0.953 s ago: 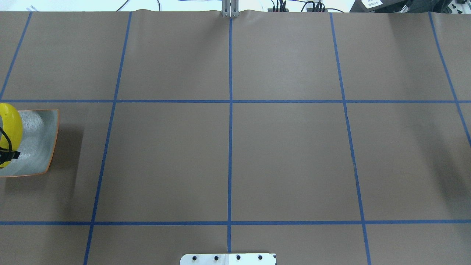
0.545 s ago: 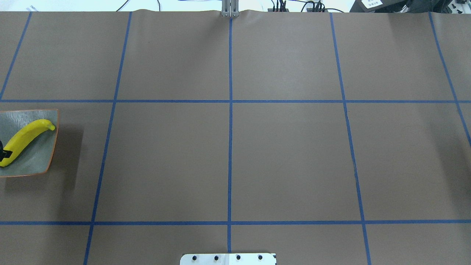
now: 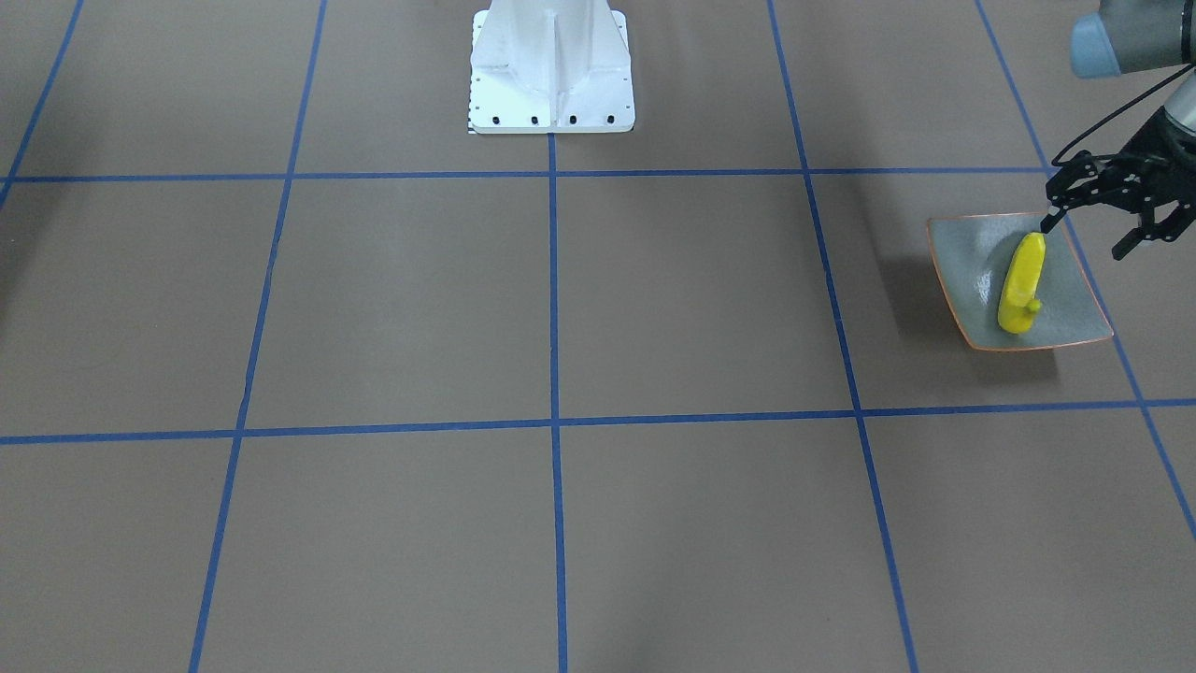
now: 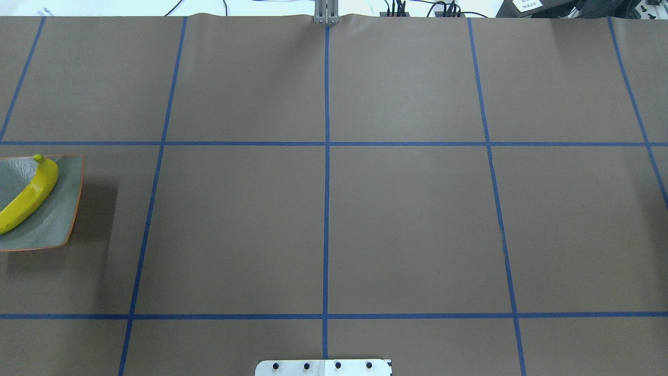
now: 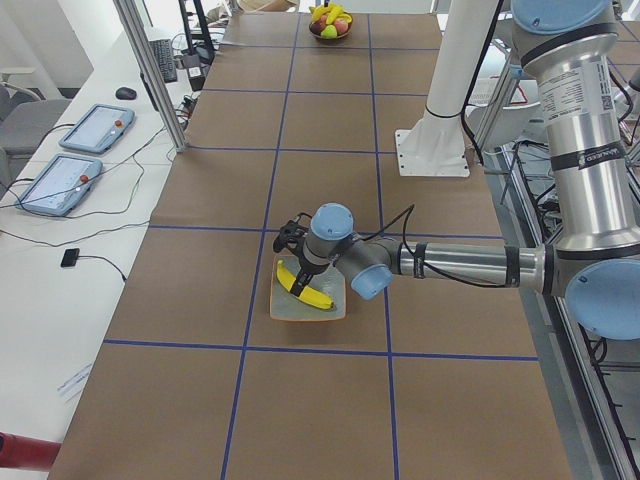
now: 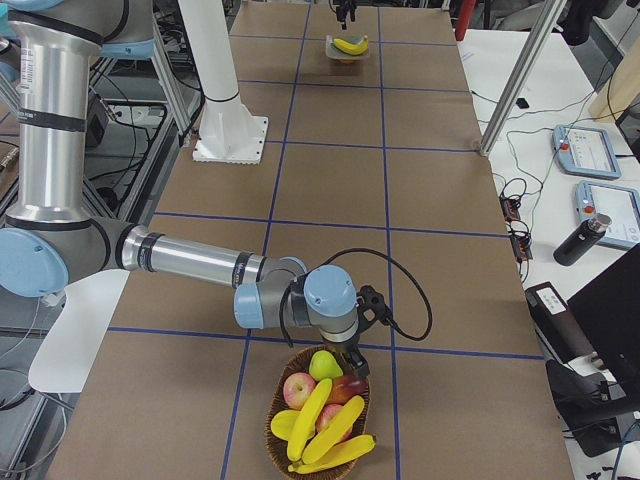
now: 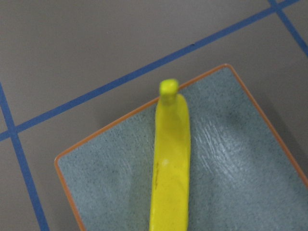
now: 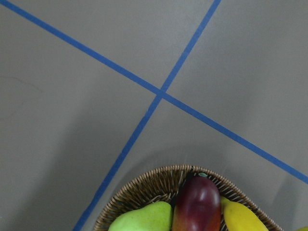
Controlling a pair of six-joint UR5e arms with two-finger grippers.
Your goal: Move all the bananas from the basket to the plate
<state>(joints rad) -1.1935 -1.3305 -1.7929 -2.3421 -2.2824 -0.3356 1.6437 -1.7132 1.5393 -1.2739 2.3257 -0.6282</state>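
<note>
Now a glossy, curved yellow banana [image 4: 28,196] lies on the speckled, orange-rimmed square plate [image 4: 57,224], no longer gripped as a moment ago. The left hand [image 3: 1084,238] hangs spread open above its edge. The right hand [image 6: 352,362] is open.

Four bananas [image 4: 31,196], one plate [image 4: 61,222] and one basket [image 8: 147,184].

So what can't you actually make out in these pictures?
- Right gripper: seen only in the right side view, where its wrist partly blocks it.
- Basket: the bottom edge cuts it off in both the side and right wrist views. Fruit overlaps, so the count of bananas is unsure.
- Plate: the overhead view's left edge cuts it off, along with the end of the banana on it.
- Left gripper: outside the overhead view.
</note>
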